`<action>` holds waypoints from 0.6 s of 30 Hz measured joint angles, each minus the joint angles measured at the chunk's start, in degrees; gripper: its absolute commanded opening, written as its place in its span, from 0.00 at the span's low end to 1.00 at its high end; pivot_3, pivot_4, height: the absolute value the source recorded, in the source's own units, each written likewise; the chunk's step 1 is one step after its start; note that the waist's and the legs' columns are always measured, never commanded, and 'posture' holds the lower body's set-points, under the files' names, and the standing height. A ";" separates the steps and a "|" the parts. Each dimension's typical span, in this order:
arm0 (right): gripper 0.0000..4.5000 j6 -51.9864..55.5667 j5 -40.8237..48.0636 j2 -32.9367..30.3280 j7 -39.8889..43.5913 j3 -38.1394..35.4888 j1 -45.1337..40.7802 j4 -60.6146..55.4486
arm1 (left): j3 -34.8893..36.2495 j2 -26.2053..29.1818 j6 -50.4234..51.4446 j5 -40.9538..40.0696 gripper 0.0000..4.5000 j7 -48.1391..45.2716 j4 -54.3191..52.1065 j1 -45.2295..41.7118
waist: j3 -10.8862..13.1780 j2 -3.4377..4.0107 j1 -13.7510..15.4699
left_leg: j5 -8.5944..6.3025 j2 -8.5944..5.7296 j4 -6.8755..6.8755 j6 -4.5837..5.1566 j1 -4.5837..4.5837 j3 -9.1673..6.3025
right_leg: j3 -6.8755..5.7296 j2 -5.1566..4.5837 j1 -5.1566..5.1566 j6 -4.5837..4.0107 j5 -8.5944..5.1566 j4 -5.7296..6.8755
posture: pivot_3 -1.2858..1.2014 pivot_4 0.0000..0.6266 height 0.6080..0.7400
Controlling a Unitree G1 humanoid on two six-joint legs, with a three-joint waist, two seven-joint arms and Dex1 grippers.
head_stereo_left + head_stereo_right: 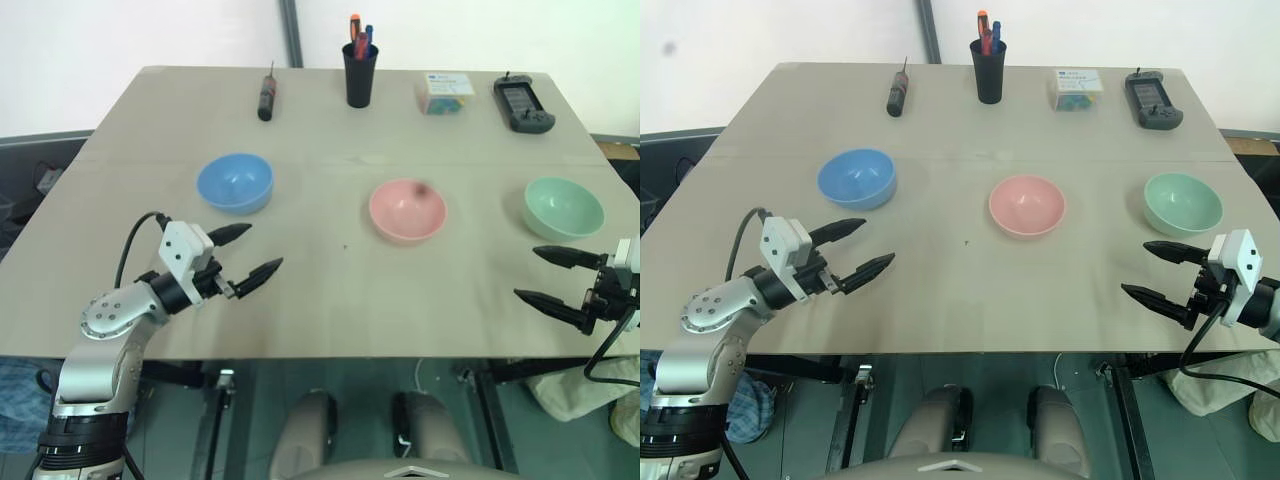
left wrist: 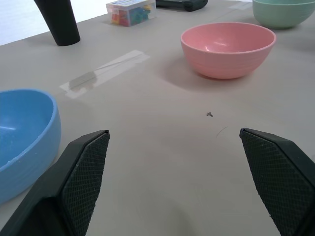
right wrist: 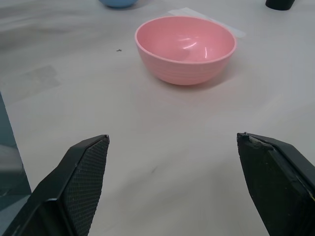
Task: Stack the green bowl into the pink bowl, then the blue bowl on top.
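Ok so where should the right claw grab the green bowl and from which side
Grip the green bowl by its rim, one finger inside and one outside, at the near edge facing the right claw. The bowl sits upright and open, its smooth round wall is wider than an easy pinch, and the open claw is probably already just in front of it.

A beige table [image 1: 330, 290] carries three separate bowls: blue bowl [image 1: 235, 182], pink bowl [image 1: 407, 210], green bowl [image 1: 563, 208]. Behind them sit a screwdriver [image 1: 266, 97], pen cup [image 1: 360, 72], small box [image 1: 445, 93] and black handset [image 1: 522, 104].

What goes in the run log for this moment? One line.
stage: start | green bowl, pink bowl, blue bowl: apart, unstacked | left gripper: open, empty | right gripper: open, empty
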 measured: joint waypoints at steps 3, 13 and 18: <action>0.98 -0.05 -0.06 0.02 -0.27 0.00 0.05 -0.05 | 0.00 -0.17 -0.25 -0.01 1.00 -0.02 0.01 -0.05 | 0.00 0.00 0.00 | 0.00 0.00 0.00 0.00 0.00 0.01 | 0.00 0.00 0.00 0.00 0.00 0.00 | 0.52 0.24 1.00; 0.98 -0.11 -0.12 0.03 -0.92 0.01 0.43 -0.63 | -0.07 -0.76 -1.18 -0.03 1.00 -0.38 0.11 -0.22 | 0.00 0.00 0.00 | 0.00 0.00 0.00 0.00 0.00 0.01 | 0.01 0.00 0.00 0.00 0.00 0.00 | 0.52 0.24 1.00; 0.98 -0.11 -0.22 0.04 -0.93 0.05 0.43 -0.84 | -0.07 -1.00 -1.36 -0.37 1.00 -1.10 0.19 -0.22 | 0.00 0.00 0.00 | 0.00 0.00 0.00 0.00 0.00 0.00 | 0.00 0.00 0.00 0.00 0.00 0.00 | 0.52 0.24 1.00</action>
